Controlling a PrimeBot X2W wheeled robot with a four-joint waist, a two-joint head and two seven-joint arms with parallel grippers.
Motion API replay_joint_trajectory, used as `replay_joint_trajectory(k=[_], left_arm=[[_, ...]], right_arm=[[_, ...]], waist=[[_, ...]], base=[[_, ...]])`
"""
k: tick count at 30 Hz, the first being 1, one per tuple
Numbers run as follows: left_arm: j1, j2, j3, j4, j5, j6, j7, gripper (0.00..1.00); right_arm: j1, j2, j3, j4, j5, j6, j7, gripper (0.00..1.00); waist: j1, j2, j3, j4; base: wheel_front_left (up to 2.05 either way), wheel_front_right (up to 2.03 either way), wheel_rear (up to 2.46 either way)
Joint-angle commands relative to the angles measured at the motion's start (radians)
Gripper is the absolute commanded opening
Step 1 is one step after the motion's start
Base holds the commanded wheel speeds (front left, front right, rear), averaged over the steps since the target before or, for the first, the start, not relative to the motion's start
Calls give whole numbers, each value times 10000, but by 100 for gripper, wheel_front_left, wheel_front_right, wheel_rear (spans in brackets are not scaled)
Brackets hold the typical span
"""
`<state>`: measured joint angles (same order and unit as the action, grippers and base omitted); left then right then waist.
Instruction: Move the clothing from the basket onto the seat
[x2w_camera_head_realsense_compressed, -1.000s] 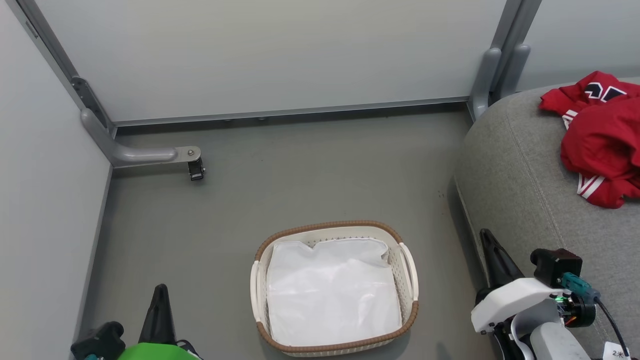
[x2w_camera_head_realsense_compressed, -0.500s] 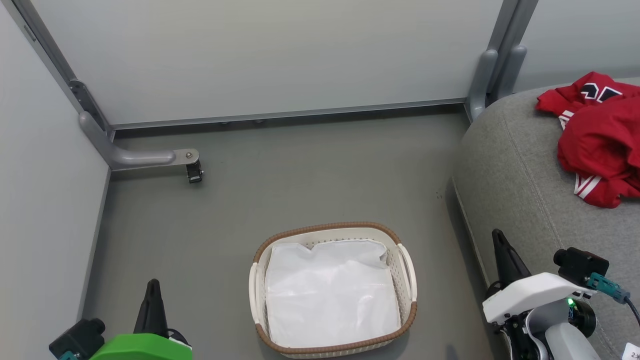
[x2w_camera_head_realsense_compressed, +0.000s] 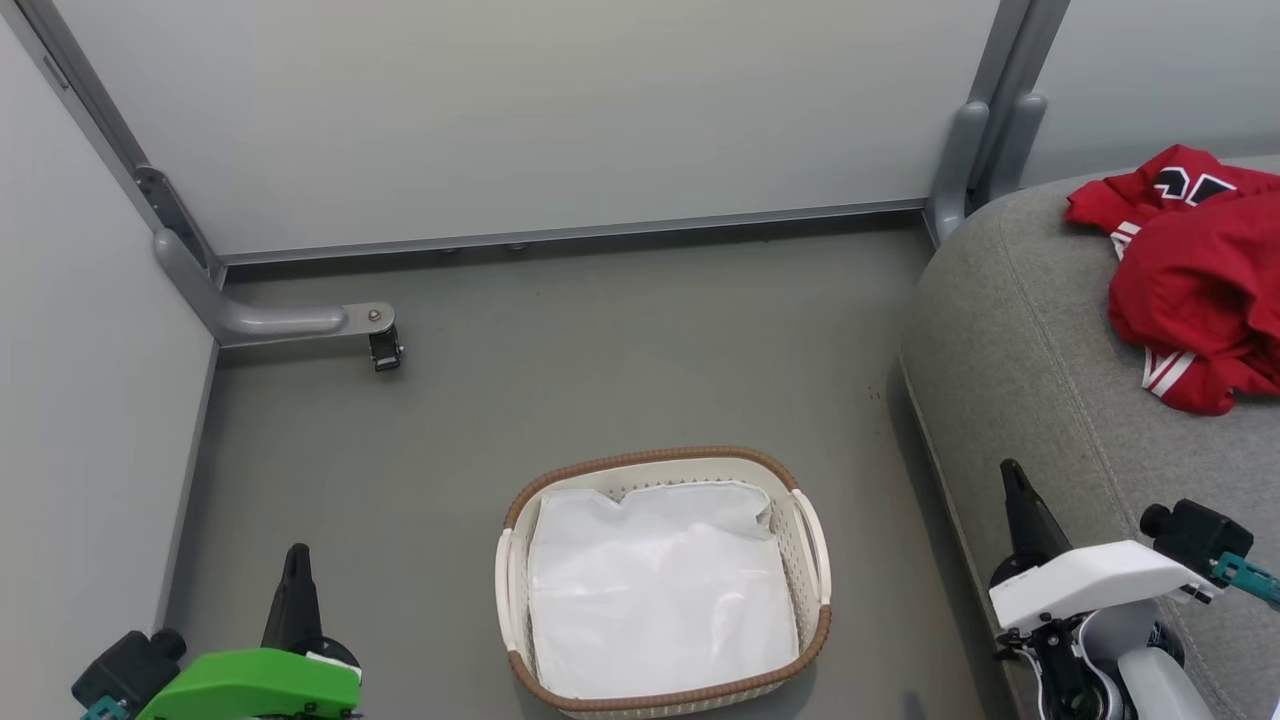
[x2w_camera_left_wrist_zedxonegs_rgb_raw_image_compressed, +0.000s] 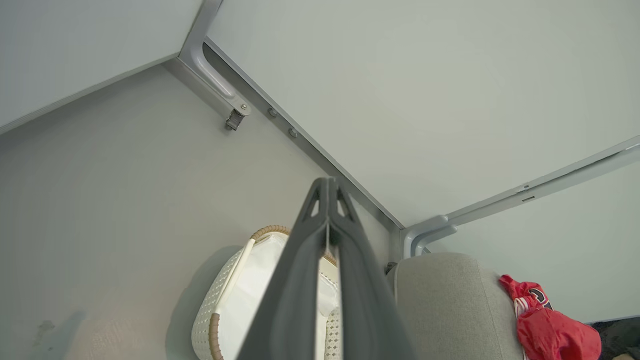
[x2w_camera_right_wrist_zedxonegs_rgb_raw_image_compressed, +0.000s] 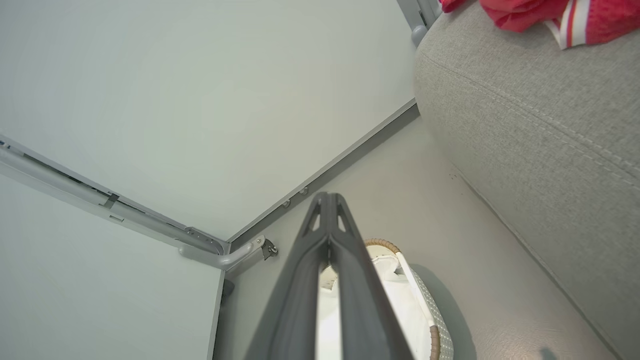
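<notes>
Left gripper (x2w_camera_head_realsense_compressed: 296, 565) at lower left, right gripper (x2w_camera_head_realsense_compressed: 1012, 480) at lower right, both with fingers pressed together, pointing up.

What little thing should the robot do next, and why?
Probably just pull back and stop: the basket holds only its white liner, the red clothing lies on the seat, and the left tool and right tool are shut and empty.

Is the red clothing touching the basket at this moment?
Apart. The head view shows the clothing lying on the seat, with bare floor between the seat and the basket, whose white liner lies uncovered.
</notes>
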<state>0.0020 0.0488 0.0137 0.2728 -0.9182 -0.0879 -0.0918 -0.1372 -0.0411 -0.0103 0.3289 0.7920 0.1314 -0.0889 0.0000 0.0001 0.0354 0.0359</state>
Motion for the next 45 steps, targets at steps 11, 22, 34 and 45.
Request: replay_joint_trajectory(k=[11,22,34,45], left_arm=[[-461,28,236,-166,-1376,-120,399,0],[-610,29,402,-196,-2531,-188,744,0],[-766,28,565,-225,-3655,-262,1085,0],[-883,28,689,-249,-4497,-305,1343,0]], right_arm=[[28,-72,-232,-294,1625,-6,392,0],[93,-80,-403,-420,2993,-7,735,0],[155,-91,-572,-537,4324,-7,1070,0],[192,-98,-697,-627,5317,-7,1332,0]], waist=[[0,-1,-43,-48],[0,-1,-88,-97],[0,-1,-137,-152],[0,-1,-177,-197]], base=[[0,0,0],[0,0,0],[0,0,0],[0,0,0]])
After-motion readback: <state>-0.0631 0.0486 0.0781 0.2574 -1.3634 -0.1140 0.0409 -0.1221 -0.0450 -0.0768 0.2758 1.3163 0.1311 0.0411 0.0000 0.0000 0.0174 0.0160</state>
